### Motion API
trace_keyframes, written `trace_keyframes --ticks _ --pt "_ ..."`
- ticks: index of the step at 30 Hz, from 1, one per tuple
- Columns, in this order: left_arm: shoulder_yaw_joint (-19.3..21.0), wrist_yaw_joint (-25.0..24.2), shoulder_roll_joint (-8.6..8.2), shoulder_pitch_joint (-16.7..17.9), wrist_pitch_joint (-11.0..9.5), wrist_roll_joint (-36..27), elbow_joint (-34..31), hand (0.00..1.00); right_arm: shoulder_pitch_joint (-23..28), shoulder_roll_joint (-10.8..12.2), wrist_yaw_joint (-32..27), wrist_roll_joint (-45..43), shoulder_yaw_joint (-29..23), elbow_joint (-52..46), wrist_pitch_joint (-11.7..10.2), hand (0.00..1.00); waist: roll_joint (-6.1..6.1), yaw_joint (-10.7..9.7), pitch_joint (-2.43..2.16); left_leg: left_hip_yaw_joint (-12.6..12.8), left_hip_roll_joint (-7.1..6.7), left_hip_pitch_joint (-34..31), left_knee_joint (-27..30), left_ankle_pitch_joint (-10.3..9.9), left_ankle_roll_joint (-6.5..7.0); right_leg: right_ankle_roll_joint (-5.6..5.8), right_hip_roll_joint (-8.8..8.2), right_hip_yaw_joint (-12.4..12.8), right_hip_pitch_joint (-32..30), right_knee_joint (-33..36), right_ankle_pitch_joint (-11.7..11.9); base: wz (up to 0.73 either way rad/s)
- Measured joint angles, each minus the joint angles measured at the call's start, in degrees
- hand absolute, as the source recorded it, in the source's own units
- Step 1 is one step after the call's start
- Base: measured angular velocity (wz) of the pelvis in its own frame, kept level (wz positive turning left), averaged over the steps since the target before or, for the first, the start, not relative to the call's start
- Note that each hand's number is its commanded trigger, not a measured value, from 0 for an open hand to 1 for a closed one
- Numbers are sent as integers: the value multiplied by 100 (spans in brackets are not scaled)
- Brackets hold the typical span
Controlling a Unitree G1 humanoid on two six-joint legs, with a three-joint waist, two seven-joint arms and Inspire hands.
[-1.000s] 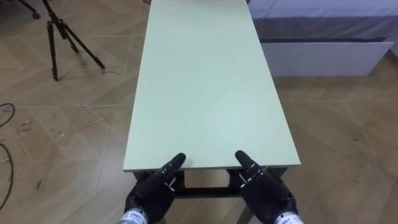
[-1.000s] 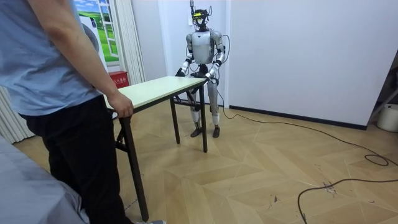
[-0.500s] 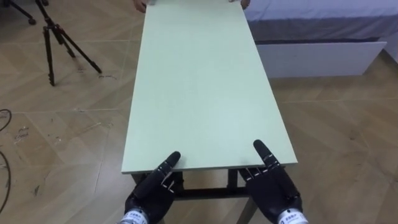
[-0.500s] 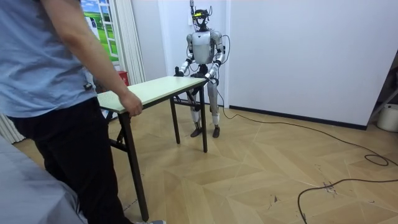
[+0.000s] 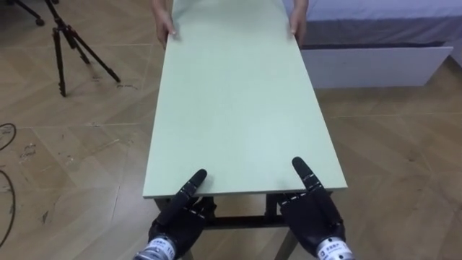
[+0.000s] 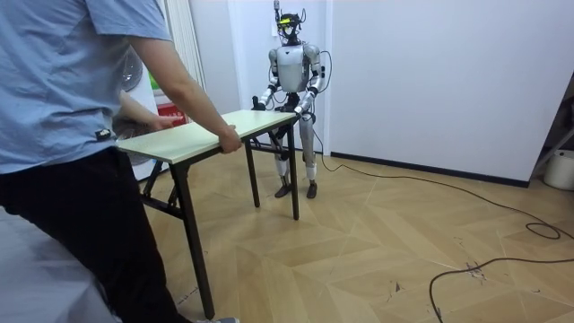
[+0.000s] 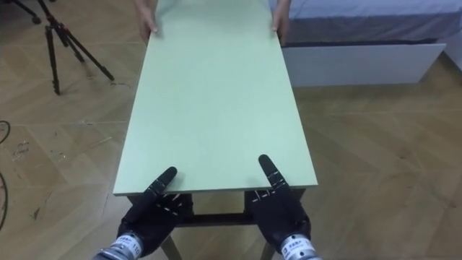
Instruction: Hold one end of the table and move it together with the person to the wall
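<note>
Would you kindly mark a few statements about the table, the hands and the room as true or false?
1. The person holds the far end of the table with both hands. True.
2. The tripod stands on the tabletop. False: it stands on the floor, to the robot's left of the table.
3. The robot's left hand and right hand are at the table's near end. True.
4. The robot kneels at the table. False: the room view shows it standing upright at the short end.
</note>
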Motion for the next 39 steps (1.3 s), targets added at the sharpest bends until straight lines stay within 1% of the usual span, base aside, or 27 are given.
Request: trace_keyframes --ticks 6,11,12,13,14,15,16,17,18,21,24,26,30,32,34,35,37,39 --pt "0 74 -28 -25 -19 -12 -6 0 -21 82 0 -4 2 5 12 0 -7 -13 5 0 -2 2 -1 0 0 2 -5 -12 7 -13 16 0" --pt "1 74 -105 -30 -70 -362 -8 0 -32 132 -11 0 2 8 21 0 -9 -5 15 -1 -3 9 -3 0 0 2 -4 -4 11 -14 17 0" --pt "1 74 -119 -30 -81 -400 -9 5 -33 134 -11 4 2 8 21 0 -8 4 17 0 -3 10 -3 0 0 2 -3 -5 13 -15 17 0" --pt "1 74 -141 -30 -107 -449 -10 6 -34 139 -11 14 2 8 20 0 -7 8 21 0 -3 10 -3 0 0 2 -4 -6 14 -17 17 0" --pt "1 74 -153 -30 -139 -451 -10 27 -37 146 -10 18 2 8 20 0 -4 7 28 -1 -2 10 -3 0 0 2 -3 -8 15 -21 18 0" --pt "1 74 -155 -30 -150 -451 -11 65 -38 149 -10 18 2 8 20 0 -3 3 32 -1 -2 7 -3 0 0 1 -4 -10 12 -22 18 0" --pt "1 74 -155 -30 -168 -451 -23 87 -48 153 -10 17 2 8 19 40 -2 2 43 0 -3 2 -2 0 0 1 -6 -11 4 -25 18 0" --pt "1 74 -156 -30 -179 -451 -43 100 -63 163 -10 17 1 8 19 85 2 -2 54 0 -4 -4 -3 0 0 2 -8 -9 -6 -32 18 0" --pt "3 77 -156 -30 -182 -451 -47 100 -67 163 -10 16 0 8 19 100 5 -7 57 0 -5 -7 -3 0 0 1 -9 -9 -11 -33 17 0" --pt "26 109 -153 -29 -186 -450 -81 100 -76 173 -10 16 -1 7 19 100 14 -15 60 0 -5 -45 0 0 0 0 -13 -19 -45 -29 19 0" --pt "-13 109 -174 -22 -177 -454 -191 100 -94 172 -57 16 0 11 18 100 25 19 64 -19 -5 -58 1 1 0 -1 -13 -23 -53 -27 21 4" --pt "-76 94 -173 -5 -163 -454 -303 100 -203 186 -292 13 -1 243 -21 100 34 38 60 -40 -7 -99 7 3 -2 3 -9 -22 -71 -16 27 7" --pt "-138 68 -186 4 -151 -443 -454 100 -341 196 -573 0 11 447 -23 100 44 47 54 -61 -3 -117 6 6 -6 2 0 -23 -80 -21 27 1" --pt "-174 68 -172 4 -135 -444 -456 100 -350 190 -630 -21 98 447 -142 100 46 95 49 -67 -2 -114 5 6 -6 2 6 -23 -81 -21 27 -3" --pt "-194 68 -165 4 -134 -429 -460 100 -360 132 -631 -26 145 447 -208 100 45 110 48 -68 -4 -109 5 6 -6 3 4 -25 -78 -21 27 -2" --pt "-246 68 -138 5 -157 -394 -471 100 -359 121 -653 -36 214 447 -288 100 45 131 48 -68 -4 -108 4 6 -6 3 3 -32 -77 -21 28 0" --pt "-257 69 -140 4 -167 -380 -478 100 -358 121 -658 -35 232 447 -337 100 43 139 47 -68 -3 -112 1 6 -6 3 0 -44 -79 -23 28 0" --pt "-258 73 -129 5 -177 -378 -477 100 -359 121 -663 -36 246 447 -341 100 42 144 46 -68 -2 -109 1 6 -6 3 -1 -43 -77 -23 28 0"
